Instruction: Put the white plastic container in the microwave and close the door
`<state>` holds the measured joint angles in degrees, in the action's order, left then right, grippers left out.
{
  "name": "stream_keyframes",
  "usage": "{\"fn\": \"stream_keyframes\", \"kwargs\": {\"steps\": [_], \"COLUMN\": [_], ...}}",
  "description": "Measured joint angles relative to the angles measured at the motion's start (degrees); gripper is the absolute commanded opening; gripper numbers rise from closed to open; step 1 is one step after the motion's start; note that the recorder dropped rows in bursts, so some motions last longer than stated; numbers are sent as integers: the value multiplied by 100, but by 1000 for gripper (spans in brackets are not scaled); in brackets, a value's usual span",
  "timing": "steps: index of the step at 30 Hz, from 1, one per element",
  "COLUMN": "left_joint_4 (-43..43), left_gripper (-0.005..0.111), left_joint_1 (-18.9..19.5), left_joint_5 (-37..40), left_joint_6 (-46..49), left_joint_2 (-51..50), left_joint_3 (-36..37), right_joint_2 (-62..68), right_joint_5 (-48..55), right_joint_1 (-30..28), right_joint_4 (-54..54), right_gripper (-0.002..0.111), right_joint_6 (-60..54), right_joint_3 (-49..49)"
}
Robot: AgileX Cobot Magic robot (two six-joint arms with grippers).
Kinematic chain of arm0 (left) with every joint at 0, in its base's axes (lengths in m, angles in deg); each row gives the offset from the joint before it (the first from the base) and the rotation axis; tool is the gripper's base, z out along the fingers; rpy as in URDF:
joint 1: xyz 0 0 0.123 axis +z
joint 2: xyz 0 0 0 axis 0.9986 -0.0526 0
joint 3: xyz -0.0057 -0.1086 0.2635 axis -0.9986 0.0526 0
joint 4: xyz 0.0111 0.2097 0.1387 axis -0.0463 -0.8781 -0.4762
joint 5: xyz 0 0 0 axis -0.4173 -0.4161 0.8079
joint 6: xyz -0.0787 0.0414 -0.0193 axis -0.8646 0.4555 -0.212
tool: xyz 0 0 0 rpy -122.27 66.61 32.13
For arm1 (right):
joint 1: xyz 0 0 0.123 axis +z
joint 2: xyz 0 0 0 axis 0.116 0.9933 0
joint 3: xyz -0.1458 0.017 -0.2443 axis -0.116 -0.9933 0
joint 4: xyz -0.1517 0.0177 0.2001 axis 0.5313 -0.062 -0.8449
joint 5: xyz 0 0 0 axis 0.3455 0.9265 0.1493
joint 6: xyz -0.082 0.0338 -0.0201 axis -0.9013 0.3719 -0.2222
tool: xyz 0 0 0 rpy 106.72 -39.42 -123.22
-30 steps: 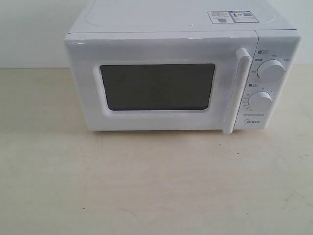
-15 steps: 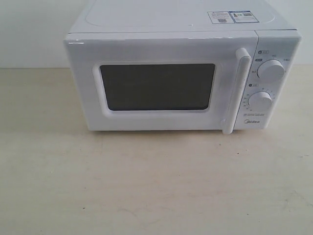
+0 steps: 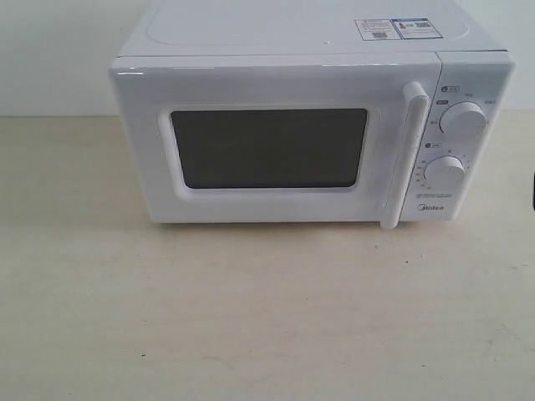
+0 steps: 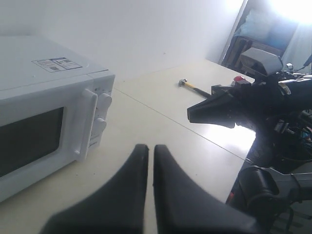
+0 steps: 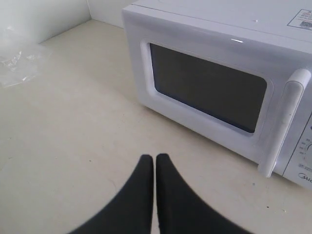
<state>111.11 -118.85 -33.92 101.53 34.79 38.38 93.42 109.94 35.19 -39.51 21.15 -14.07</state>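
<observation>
A: So, where is the white plastic container?

B: Not in any view. Nothing like it lies on the table (image 3: 251,317), and neither arm carries it. It may be inside the microwave (image 3: 311,92), but I cannot tell: the door (image 3: 269,83) is shut flush and its window (image 3: 269,150) is too dark to see through.

A: What has just changed, then?

B: One thing only. A dark sliver (image 3: 532,192) has come in at the right edge of the exterior view, level with the lower knob (image 3: 445,174). Half a second ago that edge was bare. Microwave, door and handle (image 3: 405,154) sit as before. I take the sliver for the right arm moving, though it is too thin to be sure.

A: And for the task?

B: Either the box is already inside and the job is done, or nothing has begun and the door must first be pulled open by its handle. These pictures do not settle it.

A: The fingers?

B: The left gripper (image 4: 150,147) has its fingers (image 4: 131,185) pressed together on nothing, well back from the microwave's knob side. The right gripper (image 5: 154,157) is likewise empty, fingers (image 5: 141,190) together, over the table in front of the door.

A: Anything further out?

B: A hammer (image 4: 187,85) far off on the table, and crumpled clear film (image 5: 19,63) near the wall, well apart from the microwave.
</observation>
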Motion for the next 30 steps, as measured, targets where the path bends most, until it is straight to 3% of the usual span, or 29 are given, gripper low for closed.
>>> {"fn": "stream_keyframes", "kwargs": {"steps": [12, 15, 17, 20, 25, 30], "left_joint_4": [0, -368, -719, -1668, -2363, -2698], "left_gripper": [4, 4, 4, 4, 4, 4], "left_joint_1": [0, 79, 354, 1092, 2162, 2706], "left_joint_5": [0, -238, -722, -1343, -1408, -1034], "left_joint_6": [12, 326, 486, 543, 565, 589], "left_joint_2": [0, 129, 372, 957, 2080, 2468], "left_joint_3": [0, 0, 110, 374, 866, 1116], "right_joint_2": [0, 0, 0, 0, 0, 0], "right_joint_5": [0, 0, 10, 21, 21, 21], "right_joint_1": [0, 0, 0, 0, 0, 0], "right_joint_4": [0, 0, 0, 0, 0, 0], "right_gripper": [0, 0, 0, 0, 0, 0], "right_joint_6": [0, 11, 11, 11, 11, 11], "right_joint_3": [0, 0, 0, 0, 0, 0]}}
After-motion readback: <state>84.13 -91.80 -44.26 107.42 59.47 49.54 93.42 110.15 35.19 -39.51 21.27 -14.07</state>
